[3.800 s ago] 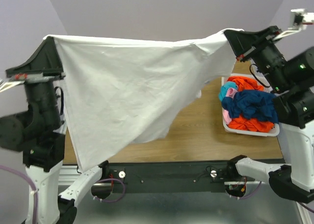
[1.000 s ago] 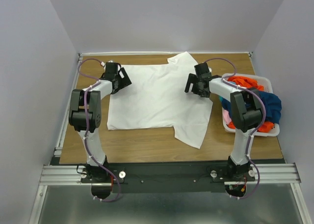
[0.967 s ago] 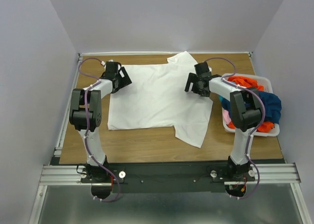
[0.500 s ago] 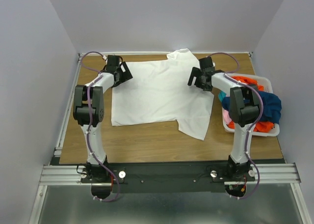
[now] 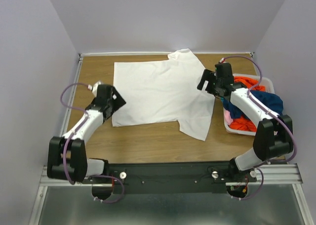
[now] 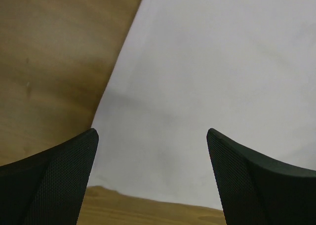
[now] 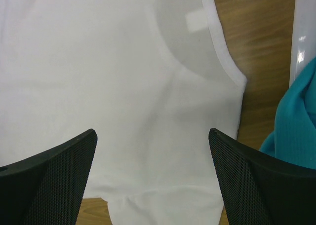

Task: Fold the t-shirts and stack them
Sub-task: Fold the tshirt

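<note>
The left arm (image 5: 84, 126) lies low across the table (image 5: 148, 141). The left jaws are spread wide and empty, just above the near left corner of the white t-shirt (image 5: 158, 92), which lies flat mid-table. The right arm (image 5: 249, 104) bends over the bin (image 5: 237, 131) holding orange and dark blue t-shirts (image 5: 241, 122). The right jaws, equally wide and empty, hover over the white shirt's collar edge.

White t-shirt (image 5: 160, 94) flat on table (image 5: 148, 141).
</note>
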`<state>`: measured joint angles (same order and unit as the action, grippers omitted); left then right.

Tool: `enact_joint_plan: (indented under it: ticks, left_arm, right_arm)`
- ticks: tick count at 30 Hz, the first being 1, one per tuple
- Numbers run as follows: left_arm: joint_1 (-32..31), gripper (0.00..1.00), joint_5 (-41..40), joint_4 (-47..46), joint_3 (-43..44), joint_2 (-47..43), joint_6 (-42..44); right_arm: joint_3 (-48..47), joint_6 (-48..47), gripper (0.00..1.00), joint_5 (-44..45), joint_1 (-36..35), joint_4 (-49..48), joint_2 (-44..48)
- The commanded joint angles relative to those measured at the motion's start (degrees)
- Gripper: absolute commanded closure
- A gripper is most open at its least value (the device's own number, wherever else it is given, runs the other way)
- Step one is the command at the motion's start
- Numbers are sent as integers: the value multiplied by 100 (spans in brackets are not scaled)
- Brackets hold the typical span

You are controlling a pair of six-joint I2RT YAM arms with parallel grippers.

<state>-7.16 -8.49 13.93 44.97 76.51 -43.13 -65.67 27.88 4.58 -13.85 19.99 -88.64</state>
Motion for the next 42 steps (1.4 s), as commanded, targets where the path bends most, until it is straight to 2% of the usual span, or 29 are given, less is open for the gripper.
enact_joint_plan:
  ticks: [1,2,5,6,8,11,15,17,22,23,25,27,28,35,42]
  left_arm:
    - [-5,3,-381,496,-1278,-1092,-871]
    - [-5,4,-416,601,-1620,-1312,-959]
    - [-31,6,-495,795,-1930,-1998,-1311]
    - [-31,10,-374,604,-2105,-2200,-1277]
    - [-23,11,-346,601,-2124,-2263,-1302]
    - [-22,16,-776,768,-1984,-2071,-1356]
    - [-5,30,-742,515,-1764,-1466,-1172]
    - [-5,33,-602,348,-1737,-1254,-1127]
    - [-5,62,-434,-40,-1658,-682,-978]
    - [-5,64,-486,-31,-1658,-638,-978]
    - [-5,75,-539,-84,-1658,-576,-960]
    - [4,89,-513,-206,-1676,-550,-899]
    - [4,100,-496,-224,-1667,-549,-864]
    - [4,100,-609,-190,-1579,-690,-802]
    - [30,100,-794,-128,-1588,-945,-776]
  right_arm:
    - [458,235,0,-203,5,84,162]
    - [493,288,0,-194,5,84,154]
    - [511,271,0,-316,5,67,137]
    - [520,271,0,-309,5,67,137]
    - [520,288,0,-256,13,67,154]
    - [529,271,0,-256,5,67,180]
    - [599,262,0,-256,5,67,259]
    - [669,262,0,-291,5,67,303]
    - [1213,200,0,-423,5,67,750]
    - [1336,192,0,-579,5,84,865]
    - [1723,69,0,-835,-13,172,1119]
    - [1882,42,0,-784,-178,591,1445]
    - [1952,42,0,-687,-302,768,1533]
    - [2250,630,2,86,-2049,1850,1921]
    - [2664,825,7,552,-2394,1957,1710]
